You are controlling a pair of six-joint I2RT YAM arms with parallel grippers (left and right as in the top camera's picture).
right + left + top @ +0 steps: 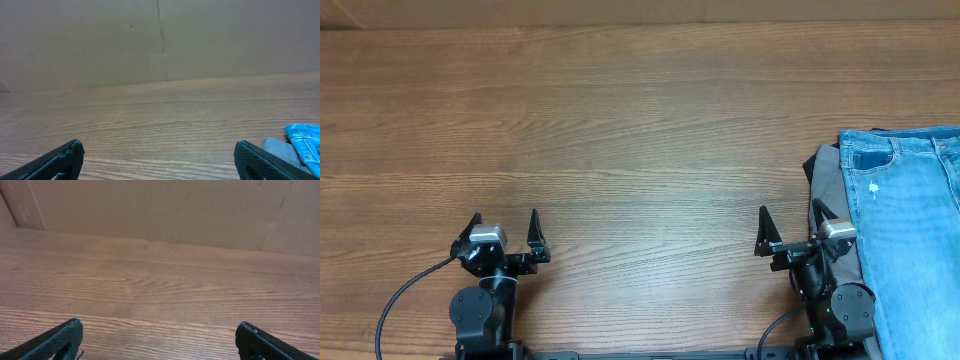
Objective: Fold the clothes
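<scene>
Overhead: the light blue denim jeans (915,230) lie flat at the brown wooden table's (620,120) right edge, on top of grey trousers (830,185) and a black garment (810,165). They are just beside the right hand (790,215). It and the left hand (505,220) are released and empty.

Left wrist: bare wood only.

Right wrist: a denim corner shows at lower right.

The denim is probably heavy, limp and not slippery; pinch a thick seamed edge.

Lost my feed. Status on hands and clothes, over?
Left hand open, empty. Right hand open, empty. Jeans atop grey trousers, far right, untouched. Nothing in the way.
</scene>
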